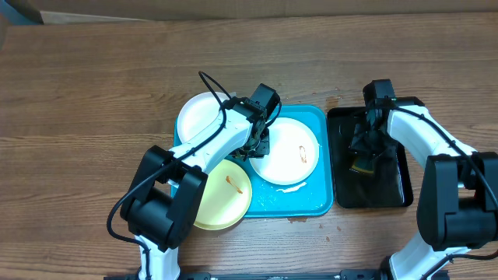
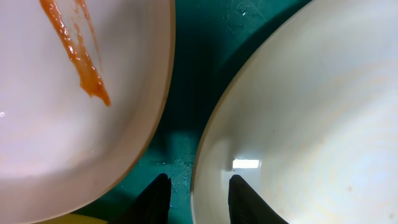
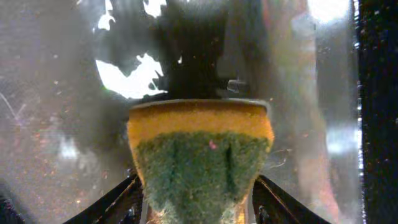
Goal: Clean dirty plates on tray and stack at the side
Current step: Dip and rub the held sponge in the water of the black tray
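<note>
The turquoise tray (image 1: 320,117) holds a white plate (image 1: 288,159) with a small reddish smear (image 1: 304,152). My left gripper (image 1: 257,146) is part open at this plate's left rim. In the left wrist view the rim of that plate (image 2: 298,112) runs between the fingertips of that gripper (image 2: 199,186). A second white plate (image 1: 198,117) overlaps the tray's left edge, and an orange streak (image 2: 78,56) crosses it (image 2: 37,137). The pale yellow plate (image 1: 222,204) lies at the front left. My right gripper (image 1: 364,155) is closing on a yellow-green sponge (image 3: 199,143) over the black tray.
The black tray (image 1: 389,194) stands right of the turquoise one and looks wet. A white foamy patch (image 1: 289,188) lies on the turquoise tray floor in front of the plate at my left gripper. The wooden table (image 1: 85,78) surrounds everything. A black cable (image 1: 208,84) loops above the left arm.
</note>
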Robot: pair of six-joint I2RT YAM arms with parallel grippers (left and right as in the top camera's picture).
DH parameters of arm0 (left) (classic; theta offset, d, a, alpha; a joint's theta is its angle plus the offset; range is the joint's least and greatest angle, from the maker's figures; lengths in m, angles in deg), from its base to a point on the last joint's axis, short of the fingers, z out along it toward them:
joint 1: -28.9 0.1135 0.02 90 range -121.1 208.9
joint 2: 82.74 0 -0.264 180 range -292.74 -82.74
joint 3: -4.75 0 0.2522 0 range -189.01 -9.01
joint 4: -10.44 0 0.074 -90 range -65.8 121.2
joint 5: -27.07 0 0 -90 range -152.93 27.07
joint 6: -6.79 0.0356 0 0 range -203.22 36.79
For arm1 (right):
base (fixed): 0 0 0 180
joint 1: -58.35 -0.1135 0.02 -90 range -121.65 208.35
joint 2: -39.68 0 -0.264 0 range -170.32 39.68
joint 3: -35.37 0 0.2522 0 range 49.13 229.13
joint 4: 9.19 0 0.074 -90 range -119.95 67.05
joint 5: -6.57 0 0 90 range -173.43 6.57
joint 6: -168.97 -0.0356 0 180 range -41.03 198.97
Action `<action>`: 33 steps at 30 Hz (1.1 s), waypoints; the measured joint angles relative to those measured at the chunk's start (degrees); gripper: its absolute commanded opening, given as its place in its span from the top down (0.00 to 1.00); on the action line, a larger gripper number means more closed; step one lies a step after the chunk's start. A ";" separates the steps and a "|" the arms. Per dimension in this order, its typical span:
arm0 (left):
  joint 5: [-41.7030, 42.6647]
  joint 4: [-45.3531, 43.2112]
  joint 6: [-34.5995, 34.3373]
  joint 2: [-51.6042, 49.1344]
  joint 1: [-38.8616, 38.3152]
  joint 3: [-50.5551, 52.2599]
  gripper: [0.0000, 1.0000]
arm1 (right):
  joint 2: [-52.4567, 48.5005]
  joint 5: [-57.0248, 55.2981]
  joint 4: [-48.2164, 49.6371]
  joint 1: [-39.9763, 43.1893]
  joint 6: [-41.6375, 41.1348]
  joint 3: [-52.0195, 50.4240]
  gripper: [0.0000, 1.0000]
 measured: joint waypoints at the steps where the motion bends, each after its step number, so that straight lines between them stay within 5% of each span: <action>1: 0.00 0.02 0.00 0.00 0.00 0.00 0.67 | 0.00 0.26 -0.13 0.00 0.00 0.00 0.42; 8: 0.00 0.02 0.00 0.00 0.00 0.00 0.67 | 0.00 0.85 -1.20 0.02 0.28 0.00 0.60; 13: 0.00 0.02 0.00 0.00 0.00 0.00 0.67 | 0.00 0.90 -1.09 0.02 0.24 0.13 0.96; 20: 0.00 0.00 0.00 0.00 0.00 0.00 0.67 | -0.17 1.07 -2.67 0.02 0.04 2.51 0.96; 24: 0.00 -0.04 0.07 0.00 0.00 0.00 0.57 | -0.22 1.05 -2.62 0.02 1.51 2.73 0.96; 33: 0.00 -0.28 0.00 0.00 0.00 0.52 0.71 | -0.24 1.09 -2.64 0.02 6.25 2.73 0.96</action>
